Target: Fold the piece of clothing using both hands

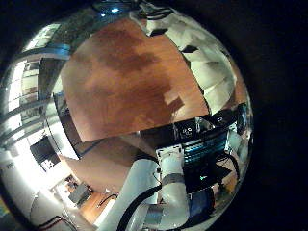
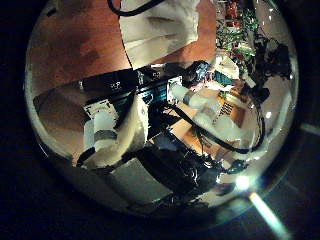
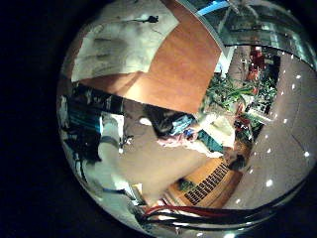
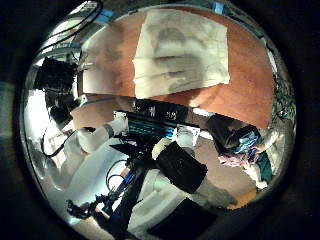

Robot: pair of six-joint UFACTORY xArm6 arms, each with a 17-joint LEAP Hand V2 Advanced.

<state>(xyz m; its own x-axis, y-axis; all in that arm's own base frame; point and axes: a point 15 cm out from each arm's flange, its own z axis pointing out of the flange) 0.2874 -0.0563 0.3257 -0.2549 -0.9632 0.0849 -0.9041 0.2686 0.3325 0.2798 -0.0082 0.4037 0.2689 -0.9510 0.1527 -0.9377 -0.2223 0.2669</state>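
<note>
The piece of clothing (image 4: 180, 50) lies flat on the wooden table (image 4: 245, 70), with creases across it. It also shows in the right little finger side palm view (image 3: 124, 45), in the left thumb side palm view (image 2: 160, 30) and, near the table's edge, in the left little finger side palm view (image 1: 207, 67). It looks small in these views, so both palms are well above it. No hand touches the clothing. A hand of dark parts (image 4: 58, 75) shows beside the table in the right thumb side palm view, and one (image 2: 265, 60) in the left thumb side palm view. Their fingers are unclear.
White arm segments (image 1: 168, 188) (image 2: 110, 130) (image 4: 170, 165) rise from mounts at the table's edge. Bare table top (image 1: 125, 77) stretches beside the clothing. Floor and room furniture lie beyond the table edge (image 3: 188, 89).
</note>
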